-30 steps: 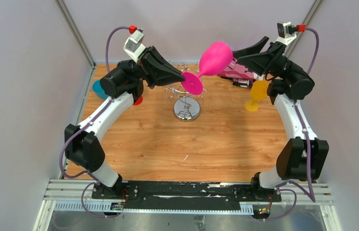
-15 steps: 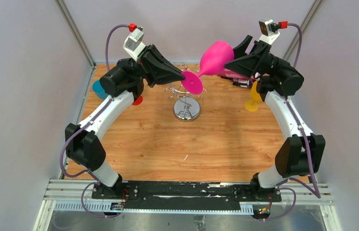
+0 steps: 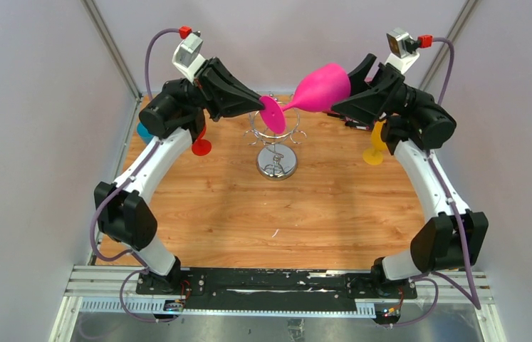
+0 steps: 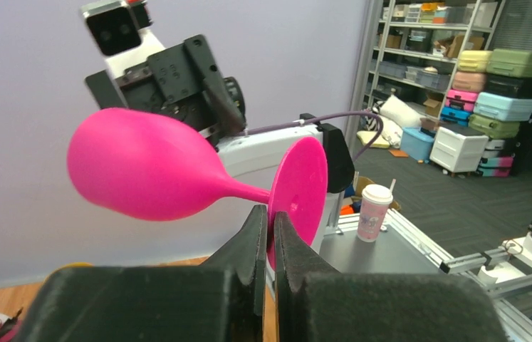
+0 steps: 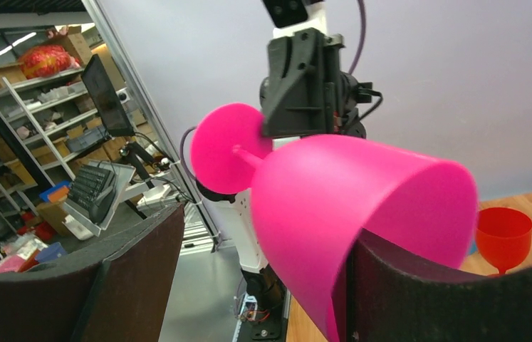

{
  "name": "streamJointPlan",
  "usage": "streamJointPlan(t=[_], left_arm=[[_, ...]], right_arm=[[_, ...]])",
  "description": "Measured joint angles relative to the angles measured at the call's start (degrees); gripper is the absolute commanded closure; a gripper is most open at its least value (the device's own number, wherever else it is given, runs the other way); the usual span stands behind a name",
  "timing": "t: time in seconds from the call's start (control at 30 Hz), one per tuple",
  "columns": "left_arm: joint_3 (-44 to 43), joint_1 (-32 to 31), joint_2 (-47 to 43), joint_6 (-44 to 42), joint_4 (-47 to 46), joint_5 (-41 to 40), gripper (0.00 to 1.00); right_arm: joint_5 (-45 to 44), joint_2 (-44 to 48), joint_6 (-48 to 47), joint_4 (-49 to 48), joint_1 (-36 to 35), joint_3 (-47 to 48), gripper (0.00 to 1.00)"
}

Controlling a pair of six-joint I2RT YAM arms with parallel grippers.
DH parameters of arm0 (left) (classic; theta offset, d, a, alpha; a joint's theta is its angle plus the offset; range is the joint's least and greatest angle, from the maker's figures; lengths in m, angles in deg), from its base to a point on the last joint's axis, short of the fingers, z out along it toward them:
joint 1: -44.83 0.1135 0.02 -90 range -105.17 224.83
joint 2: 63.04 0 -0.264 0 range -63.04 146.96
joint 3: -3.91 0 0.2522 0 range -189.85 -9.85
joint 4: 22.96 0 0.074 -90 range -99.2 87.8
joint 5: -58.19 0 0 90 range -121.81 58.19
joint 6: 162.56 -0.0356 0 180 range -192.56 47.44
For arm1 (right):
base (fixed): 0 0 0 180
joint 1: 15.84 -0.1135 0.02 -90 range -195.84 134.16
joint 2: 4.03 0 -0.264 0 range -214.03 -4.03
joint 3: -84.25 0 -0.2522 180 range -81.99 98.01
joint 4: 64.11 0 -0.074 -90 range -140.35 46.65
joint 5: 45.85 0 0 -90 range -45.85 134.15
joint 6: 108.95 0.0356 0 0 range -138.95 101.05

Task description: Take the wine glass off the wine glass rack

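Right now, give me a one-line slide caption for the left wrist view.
Left gripper pinching the round foot of a bright pink plastic wine glass, held sideways in the air.

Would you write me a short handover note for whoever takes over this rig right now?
Left gripper: shut on the foot of the pink glass.
Right gripper: open, jaws either side of the bowl, not gripping.
Glass: on its side in the air above the rack, apparently clear of the hooks.
Done: glass off the rack.
To do: probably pass it to the right gripper.
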Motion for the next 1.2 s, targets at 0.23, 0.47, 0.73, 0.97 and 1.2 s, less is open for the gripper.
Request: streamJointPlan(t=[0.23,0.47,0.73,0.97,1.2], left_arm=[[-1.4,1.2,3.2,1.0,-0.2,-0.2,1.00],[-4.4,1.4,6.6,3.1,-0.2,-0.6,1.00],[-4.2,1.4,6.5,3.1,-0.2,-0.6,1.00],[-3.3,1.5,6.4,3.0,-0.2,-0.6,1.00],[-3.3,1.7,6.4,3.0,-0.2,-0.6,1.00]], right_arm=[[0.1,3.3,-0.7,0.0,-0.2,0.0,0.38],[0.2,2.5,-0.8,0.3,-0.3,-0.9,0.42],[0.2,1.5,-1.0,0.6,-0.3,-1.1,0.53],[0.1,0.8,-0.9,0.6,-0.3,-1.1,0.62],[0.1,0.5,-1.0,0.6,-0.4,-1.1,0.78]])
